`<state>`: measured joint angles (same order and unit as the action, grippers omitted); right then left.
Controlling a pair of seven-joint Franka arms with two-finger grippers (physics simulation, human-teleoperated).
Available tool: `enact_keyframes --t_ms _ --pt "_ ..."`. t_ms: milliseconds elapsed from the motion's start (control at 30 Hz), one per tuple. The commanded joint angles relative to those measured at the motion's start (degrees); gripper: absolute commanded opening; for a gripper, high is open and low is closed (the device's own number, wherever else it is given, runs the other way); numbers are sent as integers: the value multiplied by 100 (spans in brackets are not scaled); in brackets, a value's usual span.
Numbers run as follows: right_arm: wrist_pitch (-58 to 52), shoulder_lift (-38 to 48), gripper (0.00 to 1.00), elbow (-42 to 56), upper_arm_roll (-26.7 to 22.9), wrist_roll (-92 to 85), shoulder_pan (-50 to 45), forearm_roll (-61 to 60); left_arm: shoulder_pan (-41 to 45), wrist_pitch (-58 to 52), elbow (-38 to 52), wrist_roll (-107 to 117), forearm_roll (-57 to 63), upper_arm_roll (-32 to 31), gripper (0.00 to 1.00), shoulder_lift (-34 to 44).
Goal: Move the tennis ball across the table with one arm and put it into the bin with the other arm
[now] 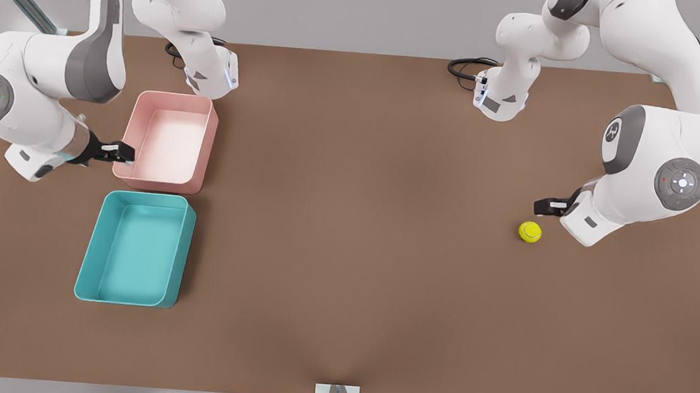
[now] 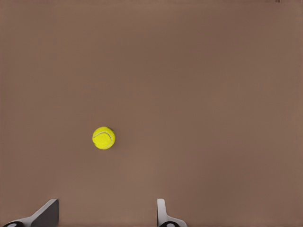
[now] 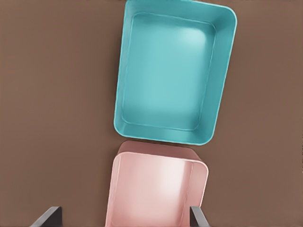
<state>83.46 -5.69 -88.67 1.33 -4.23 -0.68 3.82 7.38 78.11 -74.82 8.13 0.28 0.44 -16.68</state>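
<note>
The tennis ball (image 1: 530,232) (image 2: 103,138) lies on the brown table (image 1: 354,222) toward the front view's right. My left gripper (image 1: 549,206) (image 2: 106,220) hovers just behind the ball, apart from it, open and holding nothing. The teal bin (image 1: 136,247) (image 3: 173,75) stands empty at the front view's left, nearer the front edge. My right gripper (image 1: 119,152) (image 3: 123,222) is open above the near left rim of the pink tray, just behind the teal bin.
An empty pink tray (image 1: 168,142) (image 3: 156,189) sits directly behind the teal bin, almost touching it. Both arm bases and a black cable (image 1: 462,67) stand at the table's back edge. A broad stretch of bare tabletop separates ball and bins.
</note>
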Motion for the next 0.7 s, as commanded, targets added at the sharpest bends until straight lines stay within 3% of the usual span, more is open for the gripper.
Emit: enact_keyframes --t_ms 0,67,100,133,167,200,233,300,400,533,667 --pt "153 24 100 7 -1 915 -11 31 0 20 3 119 7 0 100 7" --pt "144 15 100 16 -1 932 -28 22 0 11 3 128 7 0 100 7" --pt "118 15 100 16 -18 924 -28 22 -9 29 -6 75 7 0 89 -19" --pt "118 15 100 16 -27 906 -28 22 -219 82 55 -126 78 -9 61 -361" --pt "109 15 100 16 -27 915 -28 22 -466 257 73 -847 113 0 23 -652" --pt "109 15 100 16 -36 915 -28 22 -571 485 222 -1005 69 -9 21 -916" --pt "101 6 100 16 -36 897 -37 31 -712 1214 -199 -2084 51 0 21 -898" --pt "171 -64 100 16 -36 853 -46 92 -773 2718 -1122 -6311 16 395 21 -898" --pt "188 -126 100 7 -36 853 -55 84 -931 2859 -1702 -9855 16 580 21 -916" --pt "39 -3 100 209 -71 1 -55 49 -1327 4705 -3249 -12590 -151 721 21 -793" --pt "-49 -47 100 227 -221 -228 -72 48 -1398 4652 -3565 -14102 -168 721 21 -802"
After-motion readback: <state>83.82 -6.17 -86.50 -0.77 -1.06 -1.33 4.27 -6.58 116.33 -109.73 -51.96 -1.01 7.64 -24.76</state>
